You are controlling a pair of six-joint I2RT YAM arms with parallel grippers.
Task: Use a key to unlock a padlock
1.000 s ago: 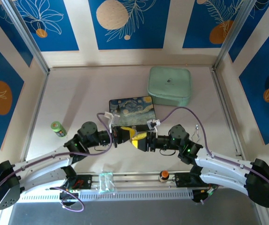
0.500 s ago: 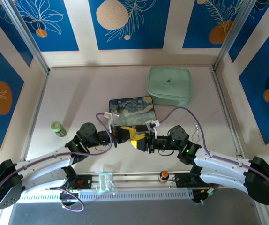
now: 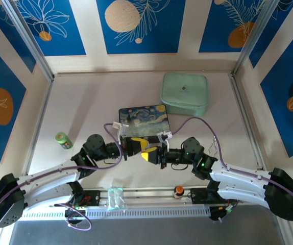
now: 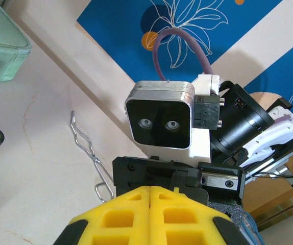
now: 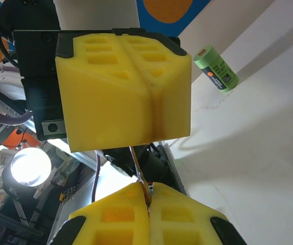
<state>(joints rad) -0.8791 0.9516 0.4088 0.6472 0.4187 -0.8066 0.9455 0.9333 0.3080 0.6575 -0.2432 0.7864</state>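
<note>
Right gripper [image 5: 147,198] has crept a touch further left since a second ago, so its yellow tips now sit nose to nose with the left gripper [image 4: 150,193], just in front of the starry-night box [image 3: 145,116]. Your right fingers are squeezed tight on the key [image 5: 139,171]. It's just a thin, pale sliver of metal poking out of the seam toward the left tips. Left fingers are pressed together too, can't tell if anything's pinched in there. Wire clip [image 4: 88,148] lies off to the side.
</note>
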